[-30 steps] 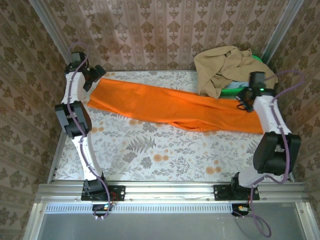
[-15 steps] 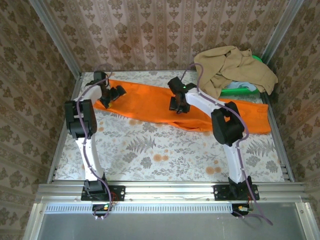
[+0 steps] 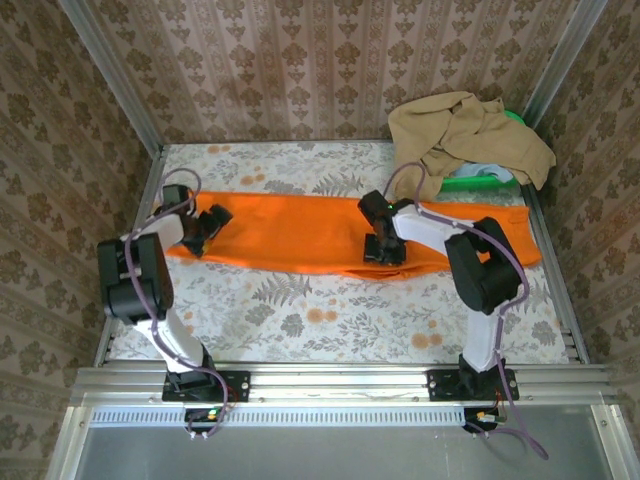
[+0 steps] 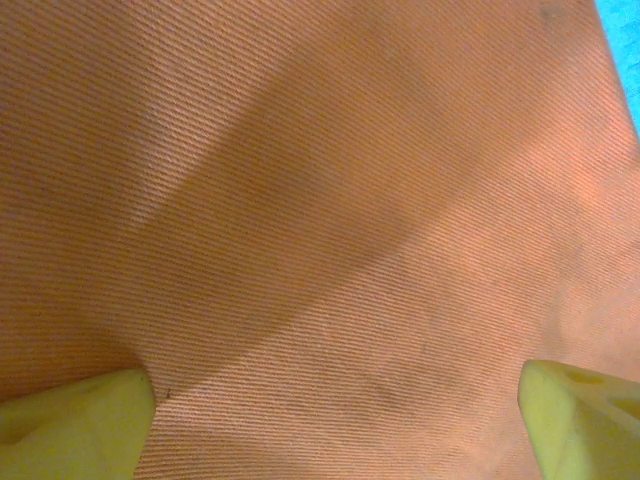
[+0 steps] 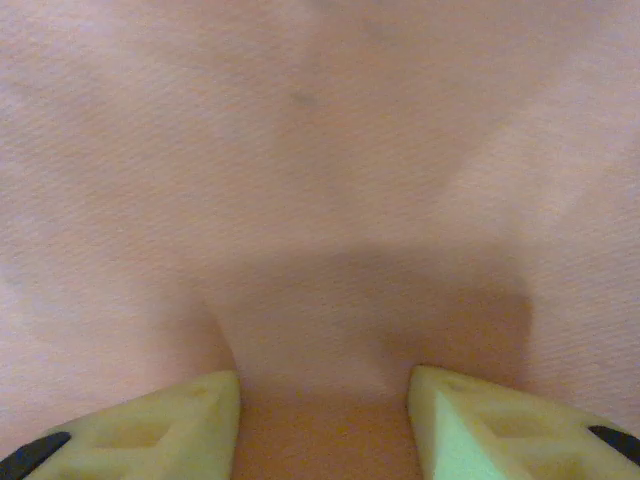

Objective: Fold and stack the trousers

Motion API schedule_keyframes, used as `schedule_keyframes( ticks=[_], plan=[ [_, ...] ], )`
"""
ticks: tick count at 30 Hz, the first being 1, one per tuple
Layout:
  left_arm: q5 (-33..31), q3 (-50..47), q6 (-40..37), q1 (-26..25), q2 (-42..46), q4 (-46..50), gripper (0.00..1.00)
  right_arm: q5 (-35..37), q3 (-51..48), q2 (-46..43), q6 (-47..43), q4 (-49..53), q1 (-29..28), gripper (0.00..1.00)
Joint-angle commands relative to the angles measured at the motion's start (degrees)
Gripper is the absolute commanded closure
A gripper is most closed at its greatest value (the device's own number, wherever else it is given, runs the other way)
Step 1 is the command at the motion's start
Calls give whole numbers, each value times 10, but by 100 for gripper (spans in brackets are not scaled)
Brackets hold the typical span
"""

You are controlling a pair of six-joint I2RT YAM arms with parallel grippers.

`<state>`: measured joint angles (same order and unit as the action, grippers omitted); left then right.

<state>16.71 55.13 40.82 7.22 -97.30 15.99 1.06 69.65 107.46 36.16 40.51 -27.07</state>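
Whereas overhead shows one trousers point(image 3: 300, 232) whole, wrist views resolve two tools: left gripper point(image 4: 337, 385) wide, right gripper point(image 5: 322, 385) indeterminate

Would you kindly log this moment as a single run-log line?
left gripper: open, over left end of trousers | right gripper: on trousers mid-length, cloth bunched between fingers, grip unclear | trousers: one long flat strip

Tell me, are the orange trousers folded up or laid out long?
Laid out long. The trousers stretch as one flat strip across the table, from the left gripper to the right edge.
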Motion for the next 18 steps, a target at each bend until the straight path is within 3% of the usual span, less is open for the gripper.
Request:
schedule_keyframes(
  ticks=[1,5,11,15,18],
  plan=[
    [-61,-79,4,15,83,60,5,-13,-73,-53,5,29,-3,49],
    [-67,-144,-8,32,188,101,3,-56,-141,-111,12,25,-2,49],
    [-57,-158,-24,54,271,155,4,-73,-140,-203,-1,78,29,48],
    [-40,-131,-16,42,290,139,5,-41,-107,-269,-34,123,108,44],
    [-46,-80,-14,-12,251,121,5,-21,-94,-273,-40,124,183,40]
  ],
)
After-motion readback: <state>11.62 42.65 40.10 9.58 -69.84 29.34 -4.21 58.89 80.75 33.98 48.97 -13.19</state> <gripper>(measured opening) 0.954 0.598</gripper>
